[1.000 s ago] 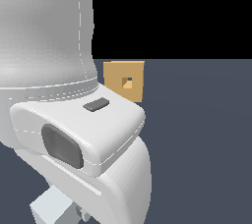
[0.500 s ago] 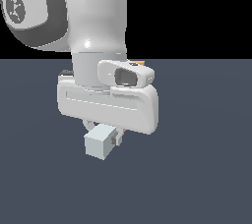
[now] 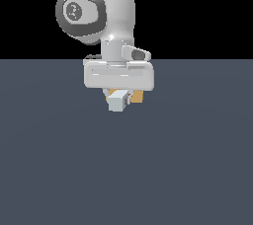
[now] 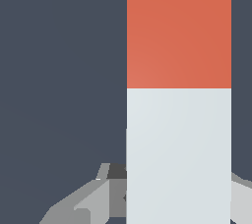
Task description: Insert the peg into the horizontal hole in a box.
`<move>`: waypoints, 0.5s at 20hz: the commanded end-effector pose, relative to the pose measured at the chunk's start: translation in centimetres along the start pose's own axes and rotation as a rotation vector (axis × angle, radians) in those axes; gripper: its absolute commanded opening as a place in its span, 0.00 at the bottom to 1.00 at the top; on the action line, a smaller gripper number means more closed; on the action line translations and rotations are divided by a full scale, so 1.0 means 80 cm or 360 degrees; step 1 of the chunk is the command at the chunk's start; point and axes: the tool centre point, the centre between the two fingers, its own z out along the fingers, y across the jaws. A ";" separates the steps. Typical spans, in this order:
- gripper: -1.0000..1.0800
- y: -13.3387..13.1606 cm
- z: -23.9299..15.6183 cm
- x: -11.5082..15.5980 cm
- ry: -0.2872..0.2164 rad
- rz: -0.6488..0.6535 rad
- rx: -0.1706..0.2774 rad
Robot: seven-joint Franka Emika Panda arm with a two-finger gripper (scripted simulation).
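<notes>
In the exterior view my gripper point(image 3: 118, 98) hangs under the white hand and is shut on the peg point(image 3: 117, 102), whose light grey end faces the camera. Bits of the tan box point(image 3: 138, 96) show just behind the hand and the peg; its hole is hidden. In the wrist view the peg point(image 4: 178, 154) runs up the frame right of centre, grey-white near the fingers point(image 4: 83, 203) and red-orange point(image 4: 178, 29) at the far end. The box does not show there.
A flat dark blue-grey floor point(image 3: 197, 160) spreads all around. The arm's white links point(image 3: 101, 12) rise above the hand. Nothing else stands in view.
The arm has drawn away from the camera with the peg, now smaller in view and closer to the box. The tan box shows again behind the hand.
</notes>
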 end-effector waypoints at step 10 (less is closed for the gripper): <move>0.00 -0.009 -0.015 0.061 0.0002 -0.0096 -0.0003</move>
